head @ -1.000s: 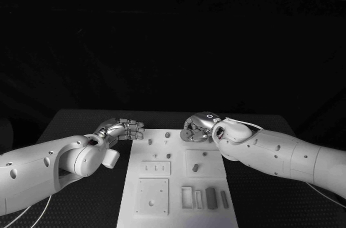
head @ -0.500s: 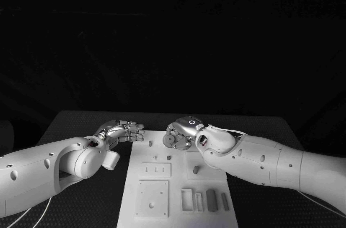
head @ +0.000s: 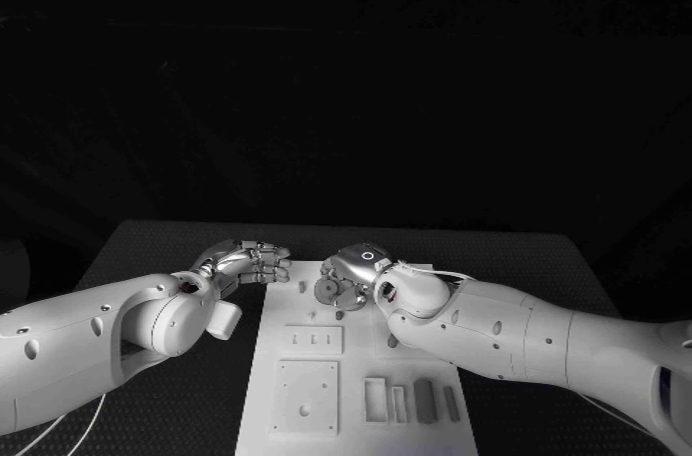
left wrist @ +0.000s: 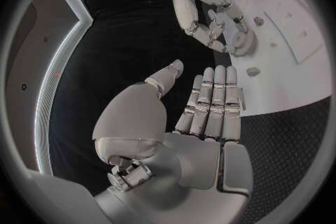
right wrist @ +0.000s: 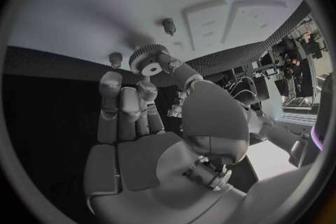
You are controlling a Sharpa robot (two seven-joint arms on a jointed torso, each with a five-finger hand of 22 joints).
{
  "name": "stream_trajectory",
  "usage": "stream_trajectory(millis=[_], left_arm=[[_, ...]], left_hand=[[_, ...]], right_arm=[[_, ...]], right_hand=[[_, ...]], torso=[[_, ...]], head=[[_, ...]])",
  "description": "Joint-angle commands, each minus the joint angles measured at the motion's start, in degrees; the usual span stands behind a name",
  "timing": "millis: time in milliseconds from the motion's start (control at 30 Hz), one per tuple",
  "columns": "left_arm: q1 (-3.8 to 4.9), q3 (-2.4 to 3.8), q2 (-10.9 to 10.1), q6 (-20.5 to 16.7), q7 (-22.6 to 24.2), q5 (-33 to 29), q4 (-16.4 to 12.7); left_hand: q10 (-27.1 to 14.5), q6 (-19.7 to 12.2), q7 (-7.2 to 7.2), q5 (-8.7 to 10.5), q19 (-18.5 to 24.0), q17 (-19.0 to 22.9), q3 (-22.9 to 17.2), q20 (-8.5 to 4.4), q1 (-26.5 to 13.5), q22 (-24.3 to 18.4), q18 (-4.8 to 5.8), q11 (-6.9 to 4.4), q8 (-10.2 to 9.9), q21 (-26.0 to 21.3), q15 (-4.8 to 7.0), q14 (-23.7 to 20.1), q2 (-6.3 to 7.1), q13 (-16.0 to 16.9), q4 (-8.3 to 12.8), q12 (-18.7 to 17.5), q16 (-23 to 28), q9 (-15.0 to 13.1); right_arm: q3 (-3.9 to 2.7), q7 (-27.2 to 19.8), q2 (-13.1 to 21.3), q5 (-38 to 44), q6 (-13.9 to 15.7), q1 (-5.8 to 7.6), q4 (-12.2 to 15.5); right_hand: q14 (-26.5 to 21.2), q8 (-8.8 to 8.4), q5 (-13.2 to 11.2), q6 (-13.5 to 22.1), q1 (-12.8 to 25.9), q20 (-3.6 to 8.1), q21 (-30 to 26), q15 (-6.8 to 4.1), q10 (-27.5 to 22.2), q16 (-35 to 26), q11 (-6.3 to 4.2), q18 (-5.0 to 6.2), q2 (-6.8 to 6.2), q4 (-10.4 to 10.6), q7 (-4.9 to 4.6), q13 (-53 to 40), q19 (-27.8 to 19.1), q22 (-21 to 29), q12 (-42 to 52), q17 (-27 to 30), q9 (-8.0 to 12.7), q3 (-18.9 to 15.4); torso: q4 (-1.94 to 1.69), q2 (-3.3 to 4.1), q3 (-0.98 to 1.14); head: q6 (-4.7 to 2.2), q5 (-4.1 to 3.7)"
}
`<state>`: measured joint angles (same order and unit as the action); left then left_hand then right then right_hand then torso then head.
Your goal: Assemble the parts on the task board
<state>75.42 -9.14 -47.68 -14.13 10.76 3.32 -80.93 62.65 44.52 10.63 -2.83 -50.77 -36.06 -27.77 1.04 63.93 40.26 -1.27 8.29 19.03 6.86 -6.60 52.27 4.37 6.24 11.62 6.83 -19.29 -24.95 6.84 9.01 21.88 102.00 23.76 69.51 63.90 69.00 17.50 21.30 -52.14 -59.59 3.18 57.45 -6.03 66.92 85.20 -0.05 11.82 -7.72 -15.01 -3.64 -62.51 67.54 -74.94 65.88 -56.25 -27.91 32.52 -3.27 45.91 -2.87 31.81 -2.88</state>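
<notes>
The right hand [head: 346,276] hangs over the far end of the task board [head: 274,416] and pinches one small toothed gear [right wrist: 148,60] between thumb and fingertips; in the right wrist view the gear has a pale hub, and two short pegs [right wrist: 168,25] stand on the white plate beyond it, apart from each other. The left hand [head: 245,261] sits just off the board's far left corner above the black table [head: 144,246], holding nothing; in the left wrist view its fingers [left wrist: 213,101] lie straight and side by side with the thumb set apart.

On the board, counted from the head view: one oblong plate with slots [head: 313,338] near the middle, one larger square plate [head: 306,394] at the near left, and two hollow frames and two solid blocks [head: 424,396] in a row at the near right, the blocks darker than the frames. The right forearm [head: 534,341] lies across the board's right side and hides part of that area.
</notes>
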Motion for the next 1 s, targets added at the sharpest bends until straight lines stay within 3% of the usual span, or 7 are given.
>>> stream_trajectory(millis=[33,700,1000], left_arm=[[0.06,0.05,0.17,0.94,0.39,-0.25,-0.04],[0.06,0.04,0.24,1.07,0.20,-0.22,0.11],[0.06,0.04,0.32,1.11,0.21,-0.22,0.11]], left_hand=[[0.47,0.08,0.13,-0.07,-0.23,-0.10,-0.08,0.15,-0.75,0.06,0.27,-0.09,-0.21,-0.23,-0.32,-0.03,0.03,-0.09,0.29,-0.26,0.34,0.05],[0.45,0.01,0.21,-0.07,-0.23,-0.18,-0.09,0.15,-0.86,0.08,0.27,-0.05,-0.25,-0.28,-0.32,-0.02,0.06,-0.11,0.34,-0.36,0.42,0.08],[0.45,-0.01,0.22,-0.07,-0.23,-0.20,-0.11,0.15,-0.87,0.09,0.27,-0.04,-0.26,-0.29,-0.32,-0.02,0.04,-0.11,0.36,-0.38,0.45,0.09]], right_arm=[[0.02,0.83,-0.44,1.89,0.58,-0.15,-0.50],[0.04,2.67,-1.35,4.40,2.81,-0.16,-1.78],[0.05,2.55,-1.62,4.17,2.19,-0.16,-2.24]], right_hand=[[0.40,0.46,0.23,-2.92,-0.45,0.30,0.26,0.00,0.51,0.01,-0.01,3.18,0.09,0.11,-2.71,0.07,0.00,-0.68,-0.33,0.00,-2.81,0.38],[0.42,0.17,0.23,-2.65,-0.91,0.41,0.16,0.05,0.75,-0.16,0.06,3.18,-0.22,-0.23,-2.79,0.20,0.11,-0.65,-0.52,0.36,-2.76,0.52],[0.33,0.12,0.22,-2.64,-1.01,0.42,0.13,0.07,0.81,-0.24,0.08,3.18,-0.39,-0.34,-2.81,0.23,0.12,-0.65,-0.58,0.61,-2.77,0.52]], torso=[[0.11,-0.02,0.00],[0.28,-0.03,0.08],[0.25,-0.02,0.07]], head=[[0.00,0.12],[-0.04,0.09],[-0.12,-0.02]])
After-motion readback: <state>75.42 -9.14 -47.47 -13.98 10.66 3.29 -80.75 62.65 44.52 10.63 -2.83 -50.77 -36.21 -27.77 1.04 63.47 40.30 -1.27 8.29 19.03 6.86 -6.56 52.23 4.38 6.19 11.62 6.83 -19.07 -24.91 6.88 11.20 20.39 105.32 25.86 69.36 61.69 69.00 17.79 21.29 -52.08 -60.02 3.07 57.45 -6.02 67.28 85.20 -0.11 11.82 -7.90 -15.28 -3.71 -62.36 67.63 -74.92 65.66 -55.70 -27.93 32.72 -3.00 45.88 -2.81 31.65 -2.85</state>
